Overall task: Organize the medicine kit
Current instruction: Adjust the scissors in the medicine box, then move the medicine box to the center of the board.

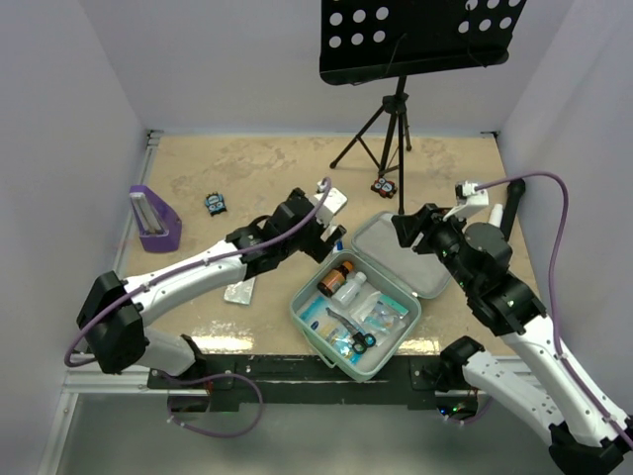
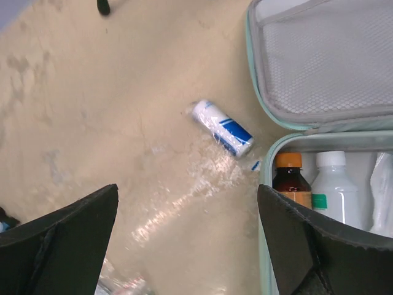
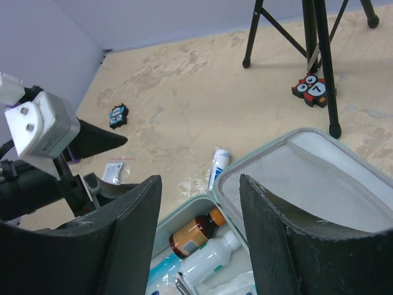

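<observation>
Medicine kit (image 1: 401, 259), one mint-green case, lay open at the near middle of the counter (image 1: 247, 168). Its lid was folded back toward the right, showing the grey mesh lining (image 2: 325, 55) (image 3: 307, 184).

Inside the base lay two bottles side by side at the far end: one brown bottle (image 1: 334, 278) (image 2: 291, 184) (image 3: 195, 232) with an orange cap and one white bottle (image 1: 350, 289) (image 2: 331, 193) (image 3: 209, 258). Pale sachets (image 1: 381, 312) and small dark tools (image 1: 351, 332) lay nearer the front; their number could not be told.

One blue-and-white tube (image 2: 222, 128) (image 3: 218, 166) lay on its side on the counter, just outside the kit's far-left corner and apart from it.

The left gripper (image 2: 187, 185) hung above the counter near this tube. Its jaws were spread wide, holding and touching nothing.

The right gripper (image 3: 199, 178) hung over the lid. Its jaws were parted, with nothing between them.

One clear packet (image 1: 239, 292) (image 3: 112, 171) lay left of the kit, under the left arm.

Two small owl-shaped tokens lay farther back, well apart. The blue token (image 1: 215, 203) (image 3: 117, 114) was at the left. The red token (image 1: 384, 186) (image 3: 313, 88) lay just beside a leg of the black tripod stand (image 1: 396, 109), of which there was one.

One purple stand (image 1: 155, 220) stood at the counter's left edge.
</observation>
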Controlling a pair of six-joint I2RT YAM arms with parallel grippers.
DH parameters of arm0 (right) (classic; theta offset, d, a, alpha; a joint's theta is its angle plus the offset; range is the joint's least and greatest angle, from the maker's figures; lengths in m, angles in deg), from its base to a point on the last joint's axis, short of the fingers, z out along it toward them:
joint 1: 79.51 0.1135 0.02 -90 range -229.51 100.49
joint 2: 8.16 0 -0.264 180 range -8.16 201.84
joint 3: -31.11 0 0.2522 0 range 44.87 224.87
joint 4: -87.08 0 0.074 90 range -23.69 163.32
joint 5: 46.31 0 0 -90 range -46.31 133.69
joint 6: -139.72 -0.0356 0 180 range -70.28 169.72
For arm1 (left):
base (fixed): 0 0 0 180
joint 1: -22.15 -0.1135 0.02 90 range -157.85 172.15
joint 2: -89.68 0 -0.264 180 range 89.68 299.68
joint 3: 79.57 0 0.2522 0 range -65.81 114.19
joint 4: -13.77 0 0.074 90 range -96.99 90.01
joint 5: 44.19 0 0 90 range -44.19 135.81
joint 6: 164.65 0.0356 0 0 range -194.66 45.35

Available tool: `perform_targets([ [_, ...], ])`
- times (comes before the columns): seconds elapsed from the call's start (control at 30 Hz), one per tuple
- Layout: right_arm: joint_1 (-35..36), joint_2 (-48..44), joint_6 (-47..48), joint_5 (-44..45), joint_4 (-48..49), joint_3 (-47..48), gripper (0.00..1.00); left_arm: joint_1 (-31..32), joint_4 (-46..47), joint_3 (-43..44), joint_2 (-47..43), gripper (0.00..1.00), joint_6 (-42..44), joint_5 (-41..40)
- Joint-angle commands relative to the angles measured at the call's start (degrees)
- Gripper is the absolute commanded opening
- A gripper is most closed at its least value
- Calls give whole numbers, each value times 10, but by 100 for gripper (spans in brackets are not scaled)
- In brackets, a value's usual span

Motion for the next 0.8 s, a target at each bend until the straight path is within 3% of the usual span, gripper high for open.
perform_targets([
  [0.0, 2, 18, -1, -9, 21, 0, 58, -17, -19, -19, 4, 100, -208, -36],
  [0.17, 2, 34, -7, -9, 18, 4, 58, -24, 55, -73, -10, 100, -250, 54],
  [0.43, 3, 70, -16, -16, 15, 22, 58, -22, 47, -61, 63, 100, -224, 128],
  [0.63, 3, 83, -16, -15, 13, 37, 57, -9, 43, -57, 94, 83, -200, 161],
  [0.77, 2, 88, -17, -16, 15, 39, 57, 15, 46, -44, 112, 62, -173, 164],
])
